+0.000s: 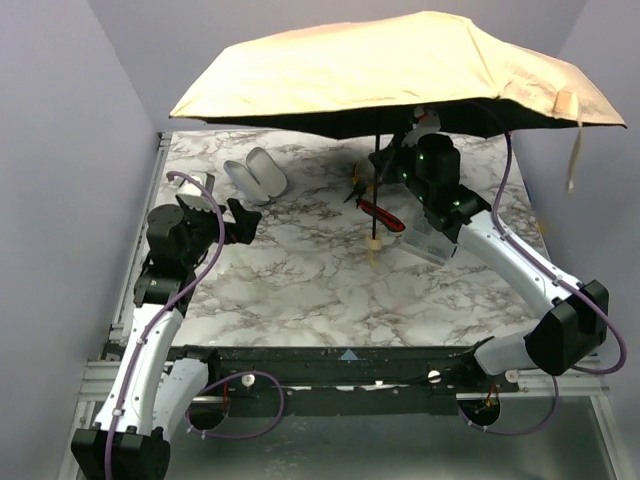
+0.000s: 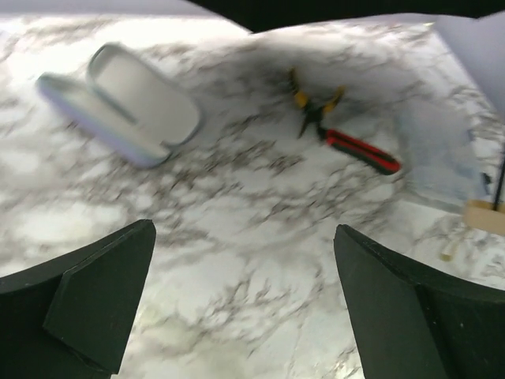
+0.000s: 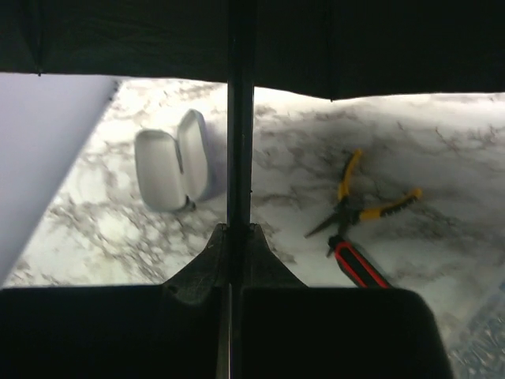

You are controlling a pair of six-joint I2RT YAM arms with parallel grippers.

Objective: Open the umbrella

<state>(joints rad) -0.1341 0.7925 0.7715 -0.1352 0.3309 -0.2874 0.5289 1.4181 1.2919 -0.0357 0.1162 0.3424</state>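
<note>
The umbrella (image 1: 400, 70) stands open over the far half of the table, peach-tan on top and black underneath. Its thin black shaft (image 1: 377, 195) runs straight down to the tan handle (image 1: 374, 243), which hangs just over the marble. My right gripper (image 1: 385, 163) is shut on the shaft, high up under the canopy. In the right wrist view the shaft (image 3: 240, 118) passes between the closed fingers (image 3: 201, 268), with the black lining (image 3: 379, 39) above. My left gripper (image 1: 245, 220) is open and empty at the left, apart from the umbrella; its fingers (image 2: 102, 292) frame bare marble.
A lavender case (image 1: 256, 175) lies open at the back left. Yellow-handled pliers (image 1: 360, 190) and a red-and-black handle (image 1: 382, 217) lie beside the shaft. A clear plastic piece (image 1: 430, 240) sits under the right arm. The canopy's strap (image 1: 577, 150) hangs at the right wall.
</note>
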